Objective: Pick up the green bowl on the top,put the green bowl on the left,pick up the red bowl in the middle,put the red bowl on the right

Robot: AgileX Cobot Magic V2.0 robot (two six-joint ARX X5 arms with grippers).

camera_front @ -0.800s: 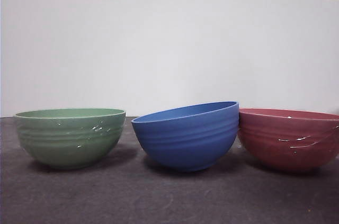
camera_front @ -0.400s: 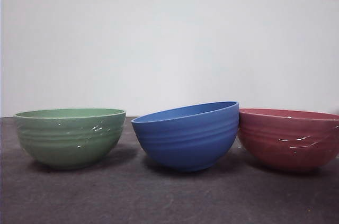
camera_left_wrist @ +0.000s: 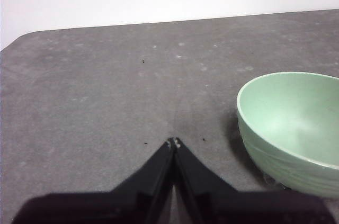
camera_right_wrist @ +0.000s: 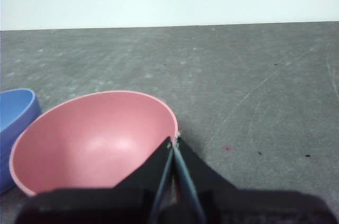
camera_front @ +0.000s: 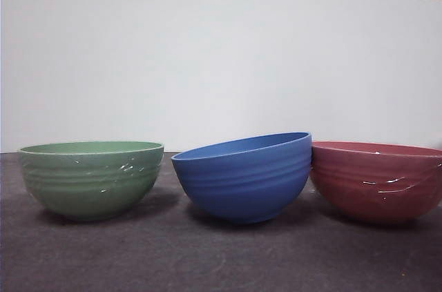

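Grey tabletop [camera_front: 207, 257] under a white wall carries three empty bowls in a row: green bowl [camera_front: 91, 178] at one end, tilted blue bowl [camera_front: 243, 176] in the middle (touching its neighbour), red bowl [camera_front: 376, 180] at the other. Left gripper [camera_left_wrist: 174, 142] hangs beside the green bowl [camera_left_wrist: 290, 128], jaws closed and empty; right gripper [camera_right_wrist: 174, 140], likewise closed, sits at the red bowl's [camera_right_wrist: 95, 142] rim.

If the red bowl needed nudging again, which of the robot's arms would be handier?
Probably the right: the right gripper hangs shut beside the red bowl. The left gripper is by the green bowl.

L gripper [camera_left_wrist: 173, 142] & R gripper [camera_right_wrist: 174, 138]: matte black, wedge-shaped jaws.
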